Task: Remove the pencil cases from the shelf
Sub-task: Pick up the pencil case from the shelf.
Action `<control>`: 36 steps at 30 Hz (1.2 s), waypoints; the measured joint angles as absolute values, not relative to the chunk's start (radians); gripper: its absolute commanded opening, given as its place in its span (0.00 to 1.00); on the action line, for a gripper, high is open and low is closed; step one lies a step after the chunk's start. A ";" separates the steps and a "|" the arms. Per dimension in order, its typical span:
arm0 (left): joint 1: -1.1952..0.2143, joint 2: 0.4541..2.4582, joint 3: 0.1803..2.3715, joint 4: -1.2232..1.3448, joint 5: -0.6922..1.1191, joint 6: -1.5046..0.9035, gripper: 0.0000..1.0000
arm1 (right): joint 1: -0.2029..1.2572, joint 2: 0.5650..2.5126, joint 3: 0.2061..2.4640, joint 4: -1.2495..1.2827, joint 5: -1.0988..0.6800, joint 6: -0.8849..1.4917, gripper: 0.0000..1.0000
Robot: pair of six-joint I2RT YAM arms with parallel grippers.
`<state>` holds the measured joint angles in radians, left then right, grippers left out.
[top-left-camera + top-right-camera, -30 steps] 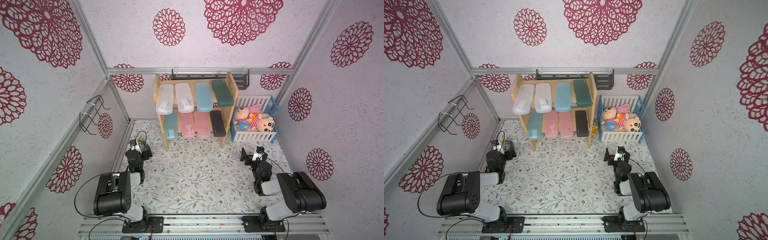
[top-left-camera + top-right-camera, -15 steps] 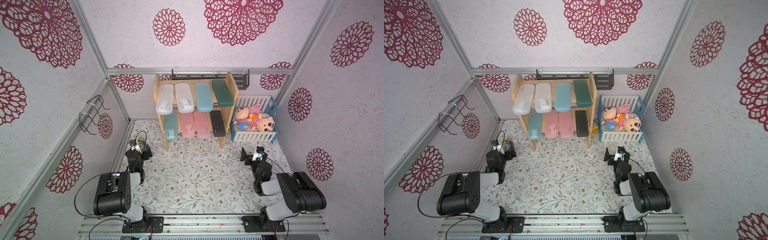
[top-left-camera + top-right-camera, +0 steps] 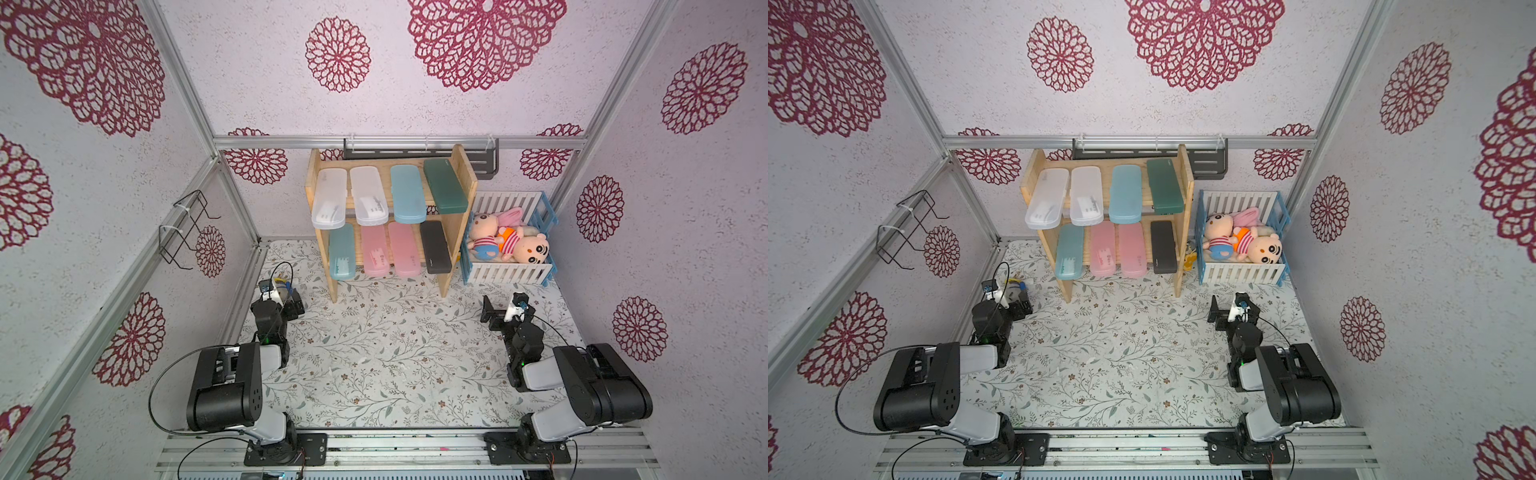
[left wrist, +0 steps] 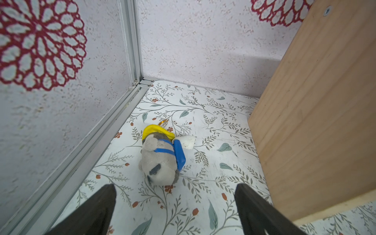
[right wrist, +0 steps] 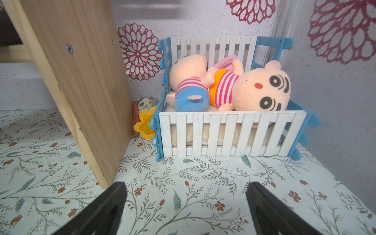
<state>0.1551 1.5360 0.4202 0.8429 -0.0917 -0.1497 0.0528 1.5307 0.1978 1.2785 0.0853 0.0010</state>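
No writing can be read: the small printed marks near the front ends of several pencil cases are too fine to make out. The tabletop has a pale print of grey-green sprigs and rust-red flowers. The three walls round it are pale and textured, stamped with dark-red rosettes and framed in aluminium bars. One black wire rack hangs on the left wall. The left gripper sits low near the tabletop's back-left corner, jaws spread wide and empty, with one grey plush keyring toy just ahead of it. The shelf stands at the middle of the back edge, in front of one dark metal rack, and carries all eight cases. On the upper tier are a frosted white case, a second frosted white case, a light blue case and a dark green case. On the lower tier are a lower light blue case, a pink case, a second pink case and a black case. One yellow flower-shaped trinket lies between the shelf and the white-and-blue slatted crate at the back-right corner; the crate holds two plush dolls. In front of the crate, the right gripper is also wide open, gripping nothing.
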 measured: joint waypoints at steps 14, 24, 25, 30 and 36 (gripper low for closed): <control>0.130 0.964 0.614 0.365 0.075 -0.658 0.97 | 0.082 1.029 0.576 0.477 0.265 0.111 0.99; -0.047 1.129 0.546 0.440 0.313 -1.172 0.97 | 0.139 0.948 0.647 0.073 0.281 0.210 0.99; -0.051 1.148 0.545 0.456 0.327 -1.201 0.97 | 0.139 0.948 0.649 0.042 0.280 0.223 0.99; -0.067 1.193 0.554 0.521 0.361 -1.281 0.97 | 0.140 0.948 0.652 -0.036 0.273 0.256 0.99; -0.107 1.279 0.615 0.572 0.393 -1.324 0.99 | 0.140 0.963 0.666 -0.071 0.266 0.275 0.99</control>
<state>-0.1066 1.2785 0.6151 0.5720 0.3935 -1.3239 0.1402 0.9627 0.6659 -0.0708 0.2661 0.2749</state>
